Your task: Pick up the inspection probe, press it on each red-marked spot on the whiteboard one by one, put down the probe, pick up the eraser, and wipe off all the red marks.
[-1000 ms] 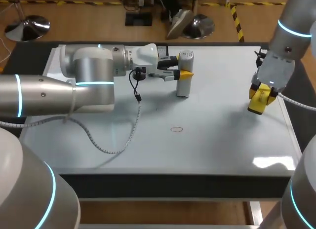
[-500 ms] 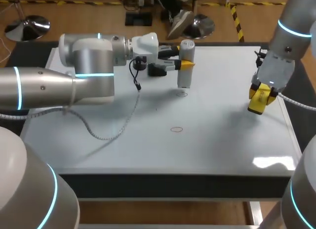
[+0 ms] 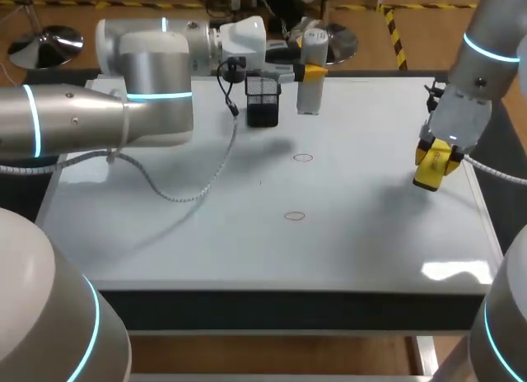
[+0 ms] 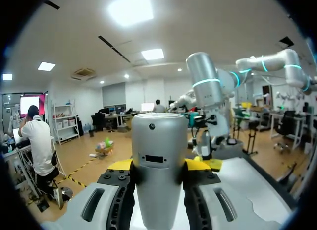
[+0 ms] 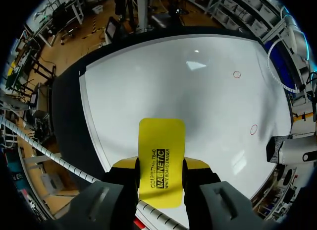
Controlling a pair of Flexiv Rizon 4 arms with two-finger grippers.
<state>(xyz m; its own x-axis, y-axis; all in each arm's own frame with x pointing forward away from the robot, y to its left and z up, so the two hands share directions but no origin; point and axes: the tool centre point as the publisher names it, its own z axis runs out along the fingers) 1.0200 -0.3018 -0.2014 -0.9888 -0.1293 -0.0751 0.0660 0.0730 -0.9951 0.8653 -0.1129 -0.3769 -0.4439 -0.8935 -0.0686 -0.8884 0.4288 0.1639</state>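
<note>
1. The left gripper (image 3: 306,70) is clamping the inspection probe (image 3: 310,77) from two sides. Its yellow fingertips (image 4: 121,164) are pressing on the grey barrel, so they are standing only as far apart as the barrel is wide
2. The left arm is holding the probe upright over the far edge of the whiteboard (image 3: 370,242), about midway along that edge. The probe is seemingly hanging clear of the surface, just beside a black mesh holder (image 3: 262,100) standing by the same edge
3. Two red marks are showing on the board, one (image 3: 303,158) toward the far edge and one (image 3: 295,216) nearer the middle. Both are lying well apart from the probe's lower end
4. The upright hold is probably serving to bring the tip down squarely. With the probe rising from the far mark, this is looking more like lifting away after a press than the put-down step, though I cannot tell whether the nearer mark has been pressed
5. The right gripper (image 3: 436,156) is gripping the yellow eraser (image 3: 430,174) by its two long sides, with narrow fingers and less than half of the eraser sticking out ahead of them
6. The right arm is hanging above the board near its right edge, likely parked there to leave the middle free until wiping is beginning
</note>
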